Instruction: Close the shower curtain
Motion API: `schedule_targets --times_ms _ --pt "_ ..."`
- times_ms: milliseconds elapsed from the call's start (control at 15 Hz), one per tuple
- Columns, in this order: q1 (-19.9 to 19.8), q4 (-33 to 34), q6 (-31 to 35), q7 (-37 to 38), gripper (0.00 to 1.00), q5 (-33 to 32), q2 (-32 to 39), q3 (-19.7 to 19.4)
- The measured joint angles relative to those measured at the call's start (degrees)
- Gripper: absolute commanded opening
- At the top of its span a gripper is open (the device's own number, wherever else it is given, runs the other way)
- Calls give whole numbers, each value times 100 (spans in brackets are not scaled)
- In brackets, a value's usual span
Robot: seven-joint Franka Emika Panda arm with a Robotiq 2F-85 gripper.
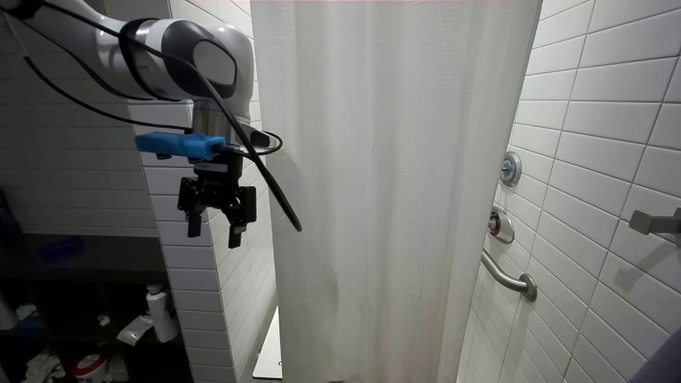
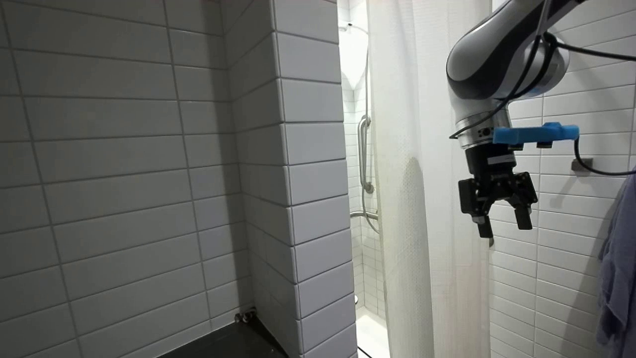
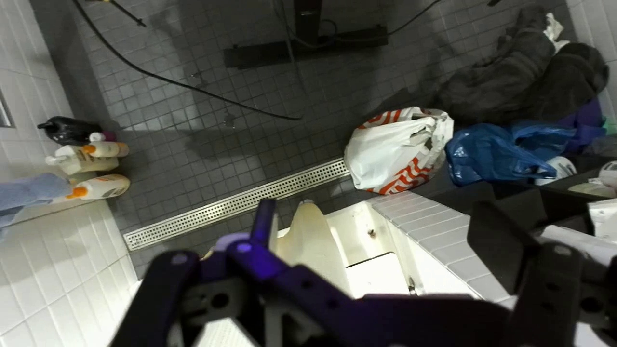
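The white shower curtain (image 1: 388,186) hangs tall with soft vertical folds. In an exterior view its near edge stands apart from the tiled pillar (image 2: 318,179), and the lit shower shows through the gap. My gripper (image 1: 214,234) points down, fingers apart, with nothing between them. It appears right of the curtain's edge there. In an exterior view the gripper (image 2: 504,226) appears right of the curtain (image 2: 449,199), against the tiled wall. In the wrist view the curtain's lower part (image 3: 311,236) shows far below, beside the left finger of the open gripper (image 3: 381,236).
A black cable (image 1: 266,175) hangs from the arm in front of the curtain. A grab bar (image 1: 505,276) and wall hook (image 1: 654,222) stick out from the tiles. A dark shelf (image 1: 90,260) stands left. A white bag (image 3: 397,149) and bottles (image 3: 101,185) stand on the floor.
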Motion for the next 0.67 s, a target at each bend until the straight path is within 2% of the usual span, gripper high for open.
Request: schedule_targets --times_ms 667 --pt "57 -49 0 50 100 -1959 282 347"
